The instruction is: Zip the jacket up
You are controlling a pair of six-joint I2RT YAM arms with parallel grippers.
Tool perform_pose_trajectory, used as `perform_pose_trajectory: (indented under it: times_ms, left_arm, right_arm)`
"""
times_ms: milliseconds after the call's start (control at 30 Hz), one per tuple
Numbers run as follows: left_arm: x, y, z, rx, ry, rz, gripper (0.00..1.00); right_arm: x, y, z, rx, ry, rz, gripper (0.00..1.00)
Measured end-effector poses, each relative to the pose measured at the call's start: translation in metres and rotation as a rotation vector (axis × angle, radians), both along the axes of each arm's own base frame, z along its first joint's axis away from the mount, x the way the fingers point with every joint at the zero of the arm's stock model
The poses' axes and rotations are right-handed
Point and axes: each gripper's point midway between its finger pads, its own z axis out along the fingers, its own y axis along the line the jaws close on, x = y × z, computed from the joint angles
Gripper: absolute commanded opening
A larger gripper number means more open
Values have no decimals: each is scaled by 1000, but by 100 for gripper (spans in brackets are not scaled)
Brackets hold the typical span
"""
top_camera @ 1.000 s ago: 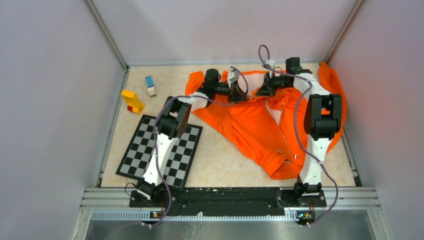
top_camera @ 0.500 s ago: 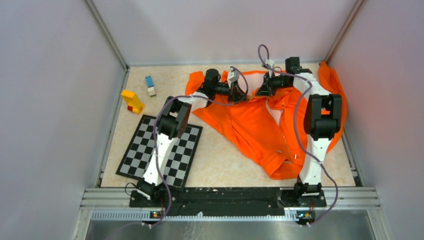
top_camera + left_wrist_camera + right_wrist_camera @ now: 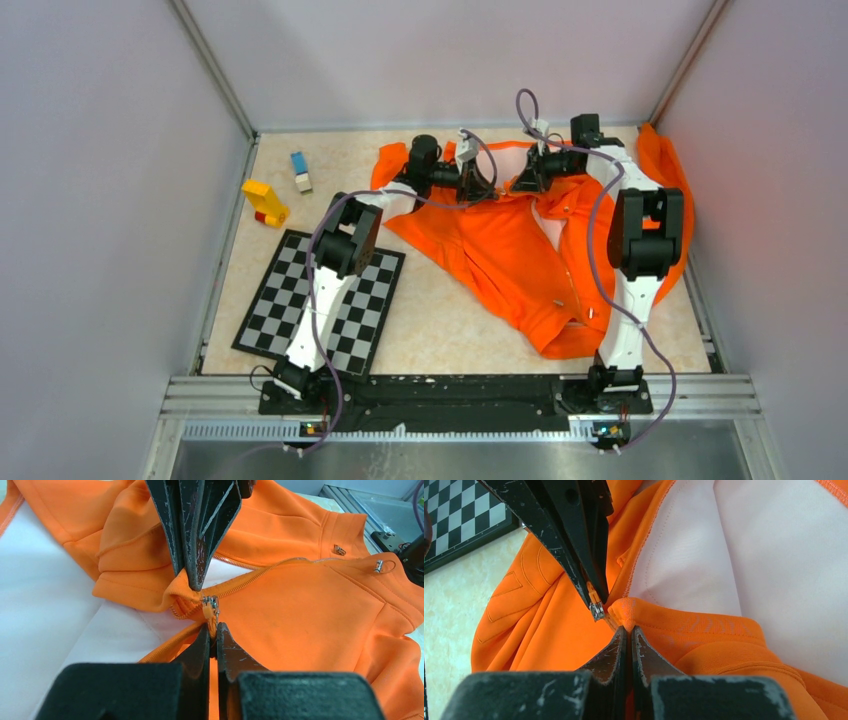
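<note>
The orange jacket (image 3: 510, 250) lies spread on the table's right half, its pale lining (image 3: 744, 555) showing near the collar. My left gripper (image 3: 489, 190) is shut on the orange pull tab of the zipper slider (image 3: 211, 602), seen at the bottom of the left wrist view (image 3: 212, 627). My right gripper (image 3: 517, 185) is shut on a fold of jacket fabric right beside the slider (image 3: 597, 611), seen at the bottom of the right wrist view (image 3: 629, 629). The two grippers meet tip to tip at the far end of the zipper. The open teeth (image 3: 260, 572) run away behind the slider.
A checkerboard (image 3: 320, 300) lies at the front left, under the left arm. A yellow block (image 3: 265, 202) and a blue-and-white block (image 3: 300, 170) sit at the far left. Grey walls close in the table on three sides. The jacket's right sleeve (image 3: 668, 165) lies against the right wall.
My left gripper has hardly moved. The jacket and the right arm look unchanged.
</note>
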Motion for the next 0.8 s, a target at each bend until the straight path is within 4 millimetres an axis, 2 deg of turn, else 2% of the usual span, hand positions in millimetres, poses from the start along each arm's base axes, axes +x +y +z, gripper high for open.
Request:
perform_pose_trajectory:
  times_ms: [800]
  left_arm:
    - [4, 1, 2, 14, 27, 10, 0]
  right_arm:
    - [7, 1, -1, 9, -30, -21, 0]
